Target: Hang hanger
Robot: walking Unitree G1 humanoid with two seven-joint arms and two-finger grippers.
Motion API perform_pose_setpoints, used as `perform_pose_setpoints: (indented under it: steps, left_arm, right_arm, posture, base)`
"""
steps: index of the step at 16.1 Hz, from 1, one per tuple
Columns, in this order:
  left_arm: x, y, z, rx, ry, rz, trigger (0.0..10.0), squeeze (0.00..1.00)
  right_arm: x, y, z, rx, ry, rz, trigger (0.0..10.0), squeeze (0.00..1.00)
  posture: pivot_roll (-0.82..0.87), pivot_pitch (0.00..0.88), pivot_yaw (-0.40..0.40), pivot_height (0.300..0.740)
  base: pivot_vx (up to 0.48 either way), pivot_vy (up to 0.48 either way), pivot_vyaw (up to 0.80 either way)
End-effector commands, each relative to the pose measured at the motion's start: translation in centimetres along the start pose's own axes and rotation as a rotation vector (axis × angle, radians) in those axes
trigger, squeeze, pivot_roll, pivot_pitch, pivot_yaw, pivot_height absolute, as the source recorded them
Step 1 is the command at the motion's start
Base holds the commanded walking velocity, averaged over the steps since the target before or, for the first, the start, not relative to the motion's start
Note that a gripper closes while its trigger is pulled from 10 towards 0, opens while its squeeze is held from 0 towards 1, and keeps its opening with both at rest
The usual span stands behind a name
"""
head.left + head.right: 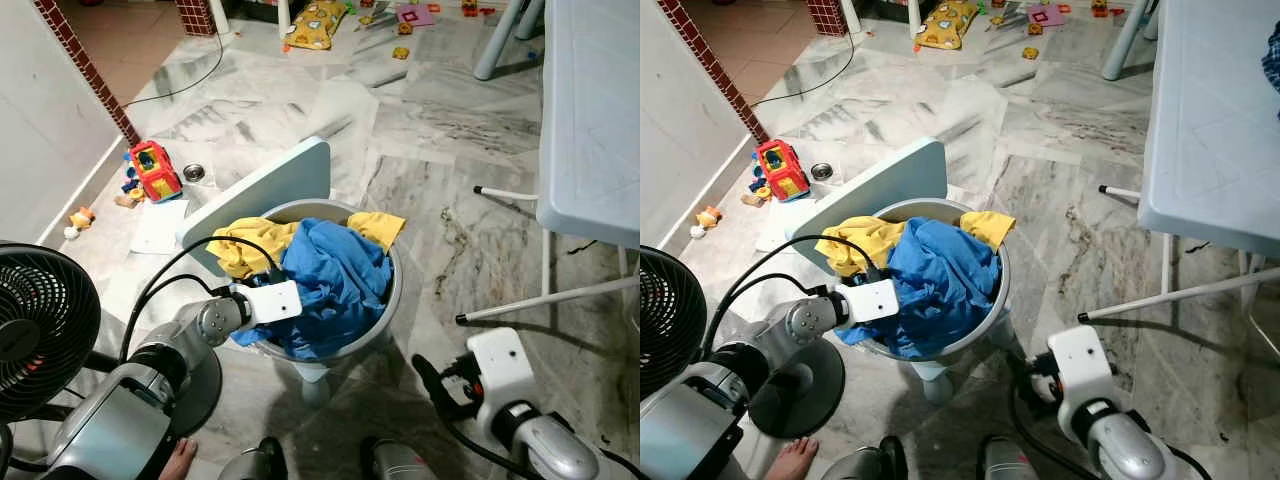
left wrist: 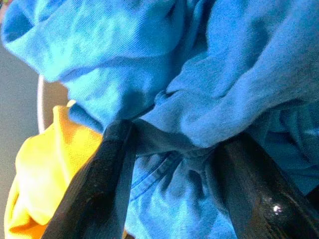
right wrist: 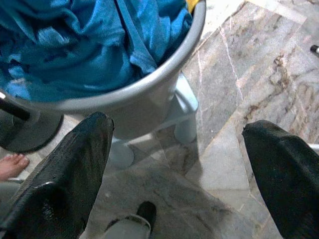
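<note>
A grey basin stands on a pale stool and is heaped with a blue garment and a yellow garment. My left gripper reaches into the basin from its left side. Its fingers are open and pressed into the blue cloth, with a fold of it lying between them. My right gripper hangs low to the right of the basin, open and holding nothing, above the marble floor. In the left eye view its black fingers show next to its white wrist block.
A black fan stands close on the left. A white folding table fills the right, its legs reaching toward the basin. A pale board leans behind the basin. Toys lie by the wall. A person's bare foot is near the fan base.
</note>
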State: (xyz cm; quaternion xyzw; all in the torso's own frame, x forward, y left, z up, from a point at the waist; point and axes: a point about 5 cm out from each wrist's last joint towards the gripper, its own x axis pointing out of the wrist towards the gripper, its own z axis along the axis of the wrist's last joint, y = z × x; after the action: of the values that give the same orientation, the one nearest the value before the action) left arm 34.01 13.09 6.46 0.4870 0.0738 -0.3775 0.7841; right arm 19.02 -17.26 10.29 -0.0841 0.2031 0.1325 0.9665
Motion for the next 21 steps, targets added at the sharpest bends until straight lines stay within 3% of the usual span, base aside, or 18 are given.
perform_pose_setpoints:
  steps: [1, 20, 21]
  left_arm:
    - [-0.22, -0.66, -0.59, -0.003, 0.018, -0.040, 0.0, 0.00]
    - [-0.25, -0.62, -0.68, 0.009, 0.023, -0.052, 0.0, 0.00]
    - [-0.37, 0.03, -0.71, -0.007, 0.024, -0.062, 0.0, 0.00]
  right_arm:
    - [-0.11, 0.13, -0.15, 0.003, 0.012, -0.004, 10.0, 0.00]
    - [0.13, 0.01, -0.01, 0.001, 0.006, -0.006, 10.0, 0.00]
    - [0.70, 0.12, 0.20, 0.002, -0.005, -0.009, 10.0, 0.00]
  posture:
    - [-0.33, 0.250, 0.084, 0.740]
    - [-0.32, 0.249, 0.088, 0.740]
    - [-0.30, 0.221, 0.107, 0.740]
  base:
    - [0.000, 0.000, 0.00]
    - [0.000, 0.000, 0.00]
    - [0.000, 0.000, 0.00]
